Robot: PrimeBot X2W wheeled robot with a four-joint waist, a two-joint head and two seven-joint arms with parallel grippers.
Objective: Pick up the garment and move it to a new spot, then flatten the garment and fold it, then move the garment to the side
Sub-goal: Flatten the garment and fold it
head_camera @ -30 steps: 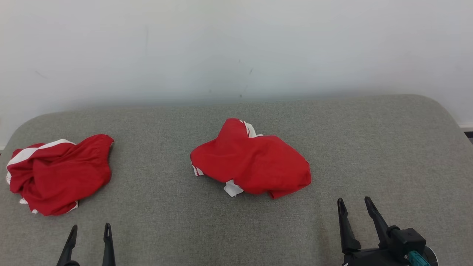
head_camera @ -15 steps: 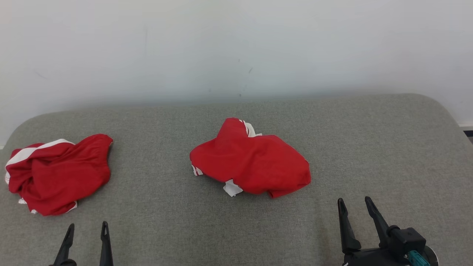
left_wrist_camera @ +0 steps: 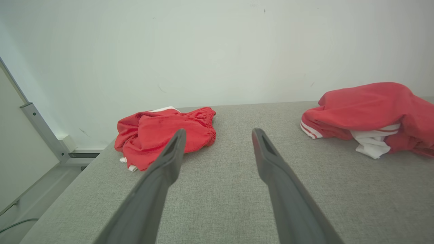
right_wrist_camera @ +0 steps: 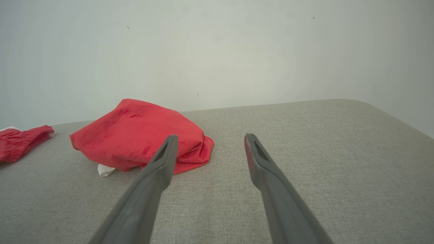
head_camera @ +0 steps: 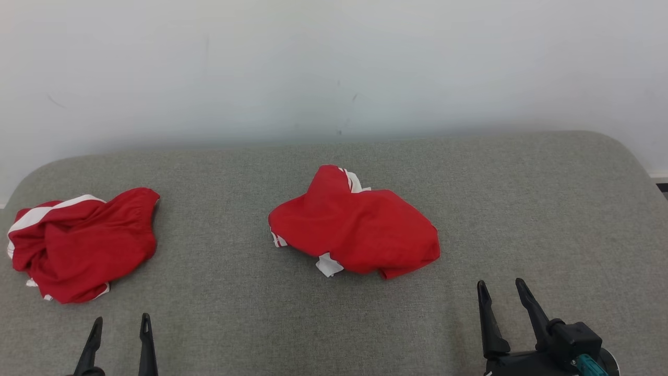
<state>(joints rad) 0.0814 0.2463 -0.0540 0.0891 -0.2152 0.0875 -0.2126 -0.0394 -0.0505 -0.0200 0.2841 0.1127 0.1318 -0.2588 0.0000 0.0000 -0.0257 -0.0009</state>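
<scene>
Two crumpled red garments with white trim lie on the grey worktop [head_camera: 532,209], well apart from each other. The middle garment [head_camera: 360,235] sits heaped about halfway between the left and right edges, a white scrap poking out at its near side. The left garment [head_camera: 83,245] lies bunched against the left edge, its white band turned toward the far-left corner. The left gripper [head_camera: 121,319] hovers at the near edge, just in front of the left garment, fingers spread and holding nothing. The right gripper [head_camera: 500,284] hovers near the near-right corner, close to the middle garment's right end, fingers likewise spread and empty. A pale wall [head_camera: 334,62] rises behind the far edge.
</scene>
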